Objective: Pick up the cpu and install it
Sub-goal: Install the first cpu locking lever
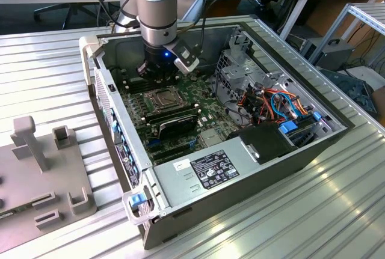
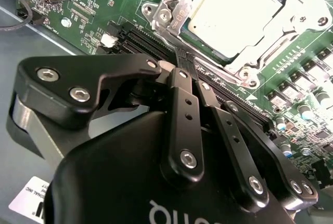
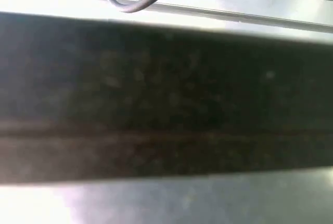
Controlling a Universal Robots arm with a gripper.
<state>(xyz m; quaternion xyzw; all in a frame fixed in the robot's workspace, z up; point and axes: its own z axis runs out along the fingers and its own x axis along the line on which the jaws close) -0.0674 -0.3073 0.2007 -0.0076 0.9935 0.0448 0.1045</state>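
Note:
The cpu (image 2: 235, 12) is a flat square chip with a dull silver top. It lies in the motherboard socket inside the open computer case (image 1: 240, 169), with the metal socket frame (image 2: 167, 12) around its edges. In the exterior view the cpu (image 1: 162, 97) sits just in front of the arm's wrist. My gripper (image 2: 183, 60) is low over the board, its two black fingers (image 2: 179, 109) pressed together. Their tips are at the socket frame's edge, beside the cpu and not on it. Nothing shows between them. In the exterior view the gripper (image 1: 156, 74) hangs inside the case's back part.
Long black memory sticks (image 1: 171, 121) lie in front of the socket. A power supply (image 1: 204, 172) fills the case's near corner, with orange and blue cables (image 1: 271, 106) toward the exterior view's right. A grey fixture (image 1: 45, 181) stands on the ribbed table at the left. A dark case wall (image 3: 166, 99) crosses the first wrist view.

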